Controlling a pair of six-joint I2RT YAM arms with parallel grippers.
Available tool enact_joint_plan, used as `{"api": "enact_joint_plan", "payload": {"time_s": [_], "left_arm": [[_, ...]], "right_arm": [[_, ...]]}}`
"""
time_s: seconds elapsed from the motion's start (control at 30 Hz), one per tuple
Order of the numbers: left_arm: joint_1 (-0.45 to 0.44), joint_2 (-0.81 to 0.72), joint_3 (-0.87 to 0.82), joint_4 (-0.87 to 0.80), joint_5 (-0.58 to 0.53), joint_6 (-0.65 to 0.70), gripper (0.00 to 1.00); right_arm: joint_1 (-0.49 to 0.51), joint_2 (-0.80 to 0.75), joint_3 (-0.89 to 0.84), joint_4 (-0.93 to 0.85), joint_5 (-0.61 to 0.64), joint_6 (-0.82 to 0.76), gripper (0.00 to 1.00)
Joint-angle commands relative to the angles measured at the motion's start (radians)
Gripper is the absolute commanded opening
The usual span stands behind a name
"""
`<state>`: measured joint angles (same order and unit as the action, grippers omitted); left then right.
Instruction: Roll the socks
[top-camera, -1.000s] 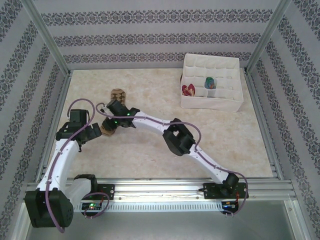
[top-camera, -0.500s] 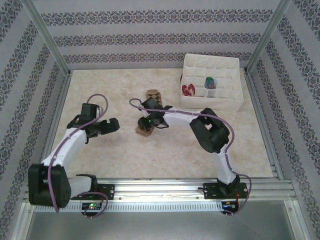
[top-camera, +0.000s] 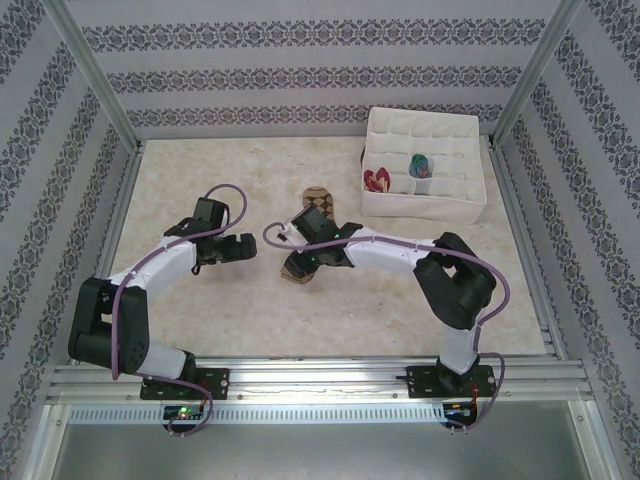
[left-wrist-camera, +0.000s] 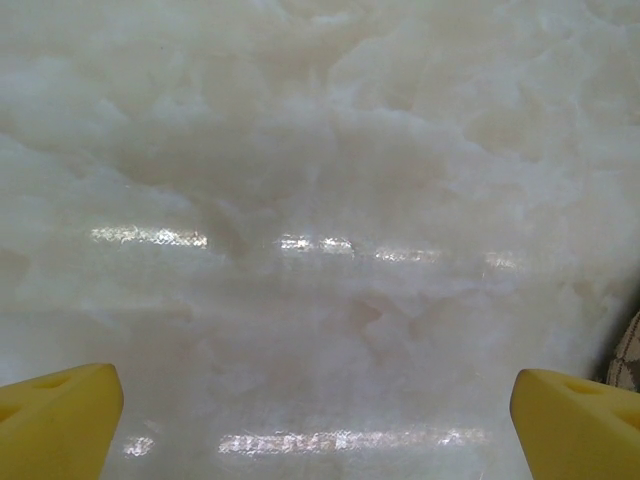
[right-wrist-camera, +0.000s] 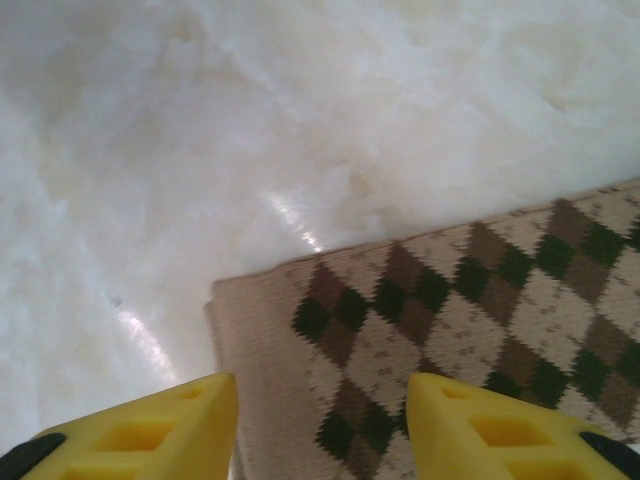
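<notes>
1. One white fabric organiser (top-camera: 425, 205) stands at the far right of the table, divided into a grid of small compartments.
2. Two rolled socks sit inside it. The peach and dark red roll (top-camera: 377, 181) is in the near-left corner compartment, and the striped roll (top-camera: 421, 166) is in a compartment just to its right.
3. The table (top-camera: 200, 180) has a glossy, cream, marble-look surface. Walls (top-camera: 300, 80) papered in bands of dark ornament close it in on three sides, with aluminium posts (top-camera: 95, 75) at the corners.
4. The argyle sock (top-camera: 315, 196) lies flat and unrolled near the table centre, left of the organiser. The right wrist view shows its plain tan cuff edge (right-wrist-camera: 260, 340) resting on the surface.
5. The right gripper (right-wrist-camera: 320, 420) is low over the cuff end. Its jaws are partly spread, straddle the fabric and clamp nothing.
6. The left gripper (left-wrist-camera: 320, 400) is spread to its widest over bare table and holds nothing. The sock edge (left-wrist-camera: 628, 350) is just beside its right finger.
7. Change since one second ago: the argyle sock has shifted from the left half of the table to the centre, nearer the organiser. The right arm has folded back with it and its jaws have widened. The left gripper has swung inward, to a spot close to the sock.
</notes>
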<state>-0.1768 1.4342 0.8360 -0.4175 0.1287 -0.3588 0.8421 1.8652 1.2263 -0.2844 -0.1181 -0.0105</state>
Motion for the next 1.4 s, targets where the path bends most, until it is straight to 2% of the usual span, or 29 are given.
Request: {"api": "enact_joint_plan", "payload": {"time_s": [0.0, 0.17, 0.4, 0.47, 0.6, 0.67, 0.73, 0.9, 1.03, 1.1, 1.2, 1.37], "left_arm": [[-0.006, -0.001, 0.003, -0.012, 0.042, 0.047, 0.99], [-0.005, -0.012, -0.023, 0.002, 0.075, 0.088, 0.99], [-0.005, -0.015, -0.021, 0.008, 0.138, 0.159, 0.98], [-0.006, -0.039, -0.038, 0.043, 0.177, 0.186, 0.95], [-0.005, -0.092, -0.08, 0.118, 0.242, 0.242, 0.88], [-0.005, -0.109, -0.1, 0.165, 0.272, 0.255, 0.86], [-0.005, -0.125, -0.13, 0.232, 0.325, 0.27, 0.83], [-0.007, -0.174, -0.208, 0.431, 0.459, 0.291, 0.77], [-0.011, -0.193, -0.232, 0.506, 0.516, 0.338, 0.75], [-0.022, -0.209, -0.271, 0.621, 0.576, 0.334, 0.74], [-0.083, -0.228, -0.342, 0.777, 0.603, 0.392, 0.74], [-0.203, -0.163, -0.321, 0.762, 0.572, 0.545, 0.76]], "right_arm": [[0.058, 0.008, -0.021, -0.045, 0.047, -0.155, 0.54], [0.087, 0.059, -0.002, -0.059, 0.075, -0.205, 0.58], [0.112, 0.097, -0.028, -0.065, 0.141, -0.252, 0.55], [0.112, 0.098, -0.042, -0.064, 0.167, -0.265, 0.47], [0.112, 0.04, -0.095, -0.02, 0.193, -0.275, 0.2], [0.107, 0.0, -0.116, -0.004, 0.173, -0.275, 0.13], [0.09, -0.035, -0.126, -0.004, 0.114, -0.262, 0.09], [-0.03, -0.067, -0.115, -0.061, -0.216, -0.156, 0.07], [-0.112, -0.07, -0.115, -0.091, -0.412, -0.082, 0.05], [-0.153, -0.073, -0.13, -0.091, -0.503, -0.05, 0.05], [-0.213, -0.075, -0.148, -0.089, -0.615, -0.009, 0.05], [-0.28, -0.08, -0.184, -0.101, -0.705, 0.003, 0.06]]}}
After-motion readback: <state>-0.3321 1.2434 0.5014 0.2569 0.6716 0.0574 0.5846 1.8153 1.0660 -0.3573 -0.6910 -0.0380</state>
